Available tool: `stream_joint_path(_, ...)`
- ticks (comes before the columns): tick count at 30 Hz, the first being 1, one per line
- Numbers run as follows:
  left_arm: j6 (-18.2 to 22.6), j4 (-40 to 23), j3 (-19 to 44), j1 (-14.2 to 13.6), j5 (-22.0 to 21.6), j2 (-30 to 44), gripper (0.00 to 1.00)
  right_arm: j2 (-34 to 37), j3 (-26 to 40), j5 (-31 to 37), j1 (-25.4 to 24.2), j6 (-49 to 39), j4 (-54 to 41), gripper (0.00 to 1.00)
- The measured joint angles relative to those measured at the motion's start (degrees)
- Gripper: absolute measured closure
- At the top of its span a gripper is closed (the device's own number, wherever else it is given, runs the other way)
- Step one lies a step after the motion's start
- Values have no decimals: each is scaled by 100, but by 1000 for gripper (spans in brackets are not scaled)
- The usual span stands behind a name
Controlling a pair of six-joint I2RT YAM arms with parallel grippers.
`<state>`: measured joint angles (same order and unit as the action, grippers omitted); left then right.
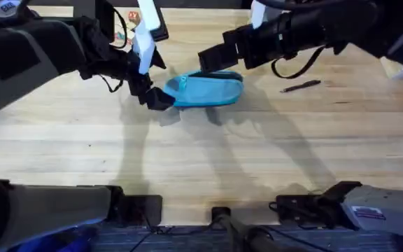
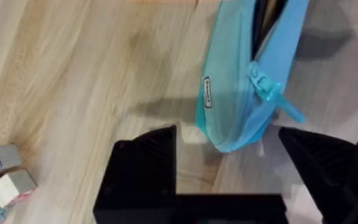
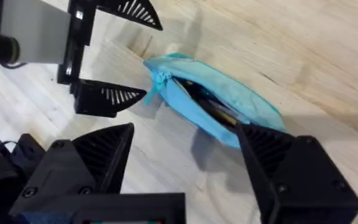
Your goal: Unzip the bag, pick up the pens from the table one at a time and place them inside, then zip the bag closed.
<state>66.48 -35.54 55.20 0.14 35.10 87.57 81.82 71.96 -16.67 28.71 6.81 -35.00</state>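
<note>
The light-blue bag (image 1: 207,90) lies on the table (image 1: 208,154) at centre back, its zip partly undone with dark items showing in the gap (image 3: 207,102). Its teal pull tab (image 2: 279,101) sits near the bag's left end. My left gripper (image 1: 154,96) is open, its fingers (image 2: 145,165) straddling that end of the bag (image 2: 232,93) without gripping it. My right gripper (image 1: 219,61) hovers open just behind and above the bag (image 3: 229,99), nothing between its fingers (image 3: 101,155). A slim black pen (image 1: 301,86) rests on the table to the bag's right.
Small lettered blocks (image 2: 2,177) sit on the table left of the bag, with more coloured items at the back left (image 1: 123,28). Bare wood stretches across the front half of the table. Both arm bases stand at the near edge.
</note>
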Motion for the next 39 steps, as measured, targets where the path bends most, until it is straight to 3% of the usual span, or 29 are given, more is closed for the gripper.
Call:
stream_joint_path(3, 0, -258, 2, 0, -68, -203, 8, 0, 57, 4, 0, -95, -114, 5)
stream_joint_path(15, 5, -1658, 330, 0, -264, -2192, 8, 0, 1079, 150, 0, -862, -1005, 6)
stream_joint_path(20, 4, -2219, 330, 0, -326, -2472, 6, 2, 1222, 365, 0, -1232, -1192, 6)
stream_joint_path(27, 4, -2340, 330, 0, -342, -2540, 7, 7, 1224, 488, 0, -1727, -1267, 7)
stream_joint_path(31, 5, -2342, 330, 0, -342, -2540, 7, 86, 1231, 511, 0, -2187, -1345, 282)
stream_joint_path(36, 6, -2342, 330, 0, -342, -2540, 7, 351, 1231, 518, 0, -2669, -1294, 930)
stream_joint_path(39, 6, -2342, 330, 0, -342, -2540, 7, 487, 1231, 533, 0, -2986, -1264, 969)
